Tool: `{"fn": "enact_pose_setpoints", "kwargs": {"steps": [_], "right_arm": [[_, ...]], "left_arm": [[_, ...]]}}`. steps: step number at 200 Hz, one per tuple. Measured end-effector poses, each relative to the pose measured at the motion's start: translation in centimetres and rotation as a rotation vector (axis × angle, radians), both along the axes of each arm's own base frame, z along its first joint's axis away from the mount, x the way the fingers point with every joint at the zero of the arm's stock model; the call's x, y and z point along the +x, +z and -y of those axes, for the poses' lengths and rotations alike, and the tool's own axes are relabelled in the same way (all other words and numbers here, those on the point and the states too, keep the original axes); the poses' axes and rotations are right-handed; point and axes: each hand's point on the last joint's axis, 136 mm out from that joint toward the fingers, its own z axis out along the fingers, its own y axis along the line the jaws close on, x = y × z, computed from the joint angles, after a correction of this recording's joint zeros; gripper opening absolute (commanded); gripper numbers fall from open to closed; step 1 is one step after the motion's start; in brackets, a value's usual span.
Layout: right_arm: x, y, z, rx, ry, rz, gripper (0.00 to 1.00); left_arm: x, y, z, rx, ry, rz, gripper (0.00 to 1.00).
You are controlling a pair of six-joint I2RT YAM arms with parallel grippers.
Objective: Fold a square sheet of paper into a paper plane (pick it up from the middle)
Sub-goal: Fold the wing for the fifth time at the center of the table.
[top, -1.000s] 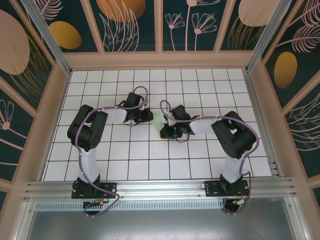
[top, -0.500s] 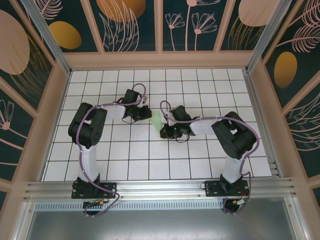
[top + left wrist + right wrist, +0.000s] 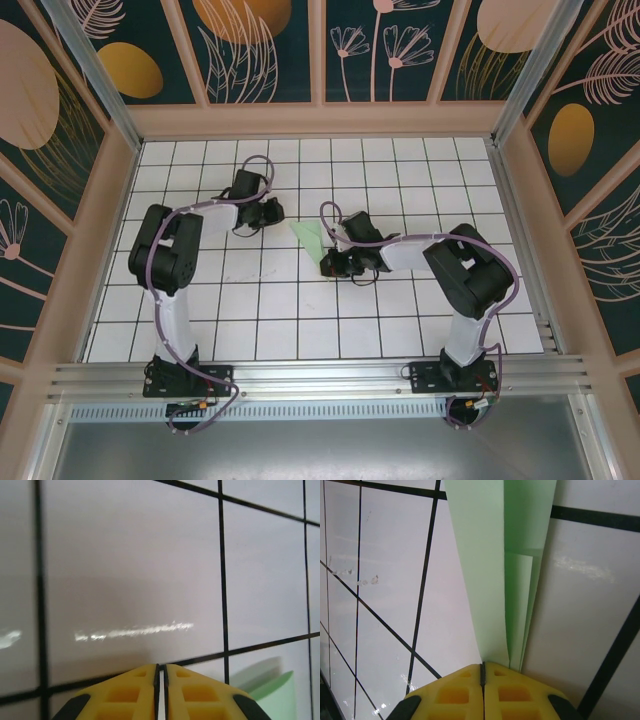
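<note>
the right fingers (image 3: 451, 694) are pressed together on the near end of the folded paper (image 3: 485, 570). The strip runs straight ahead of their tips, its layers stacked and a shorter flap showing on the right side. the left fingers (image 3: 129, 692) are slightly open, with a small gap between them, and they pinch nothing. the paper's pale green edge lies off to their right, apart from them, on the white gridded table (image 3: 270, 330).

this looks like a regrasp between creases: one side pins the work while the other resets. to do it well, the right pinch should stay firm and low so the stacked layers do not splay or skid on the glossy tile. the left fingers need to spread before they return. they should come in flat along the free edge rather than from above, as thin paper buckles if nudged head-on. the crease should be pressed only once the edges line up.

against the earlier top views, the left fingers have drawn back from just beside the paper, away from the right fingers. more of the green shows between the two. the right fingers and the paper sit where they were.
</note>
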Motion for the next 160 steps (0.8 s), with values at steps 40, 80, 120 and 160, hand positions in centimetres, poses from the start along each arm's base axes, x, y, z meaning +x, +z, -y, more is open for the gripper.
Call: {"fn": "enact_pose_setpoints", "kwargs": {"steps": [40,80,120,160], "right_arm": [[0.0,0.0,0.0,0.000,-0.002,-0.002,0.06],[0.0,0.0,0.0,0.000,-0.002,-0.002,0.06],[0.0,0.0,0.0,0.000,-0.002,-0.002,0.06],[0.0,0.0,0.0,0.000,-0.003,-0.002,0.06]], "left_arm": [[-2.5,5.1,0.3,-0.110,0.047,0.095,0.14],[-6.6,4.9,6.4,-0.213,-0.079,0.050,0.10],[-9.7,2.4,10.7,-0.275,-0.171,-0.052,0.06],[-11.6,-0.2,12.1,-0.271,-0.203,-0.135,0.07]]}}
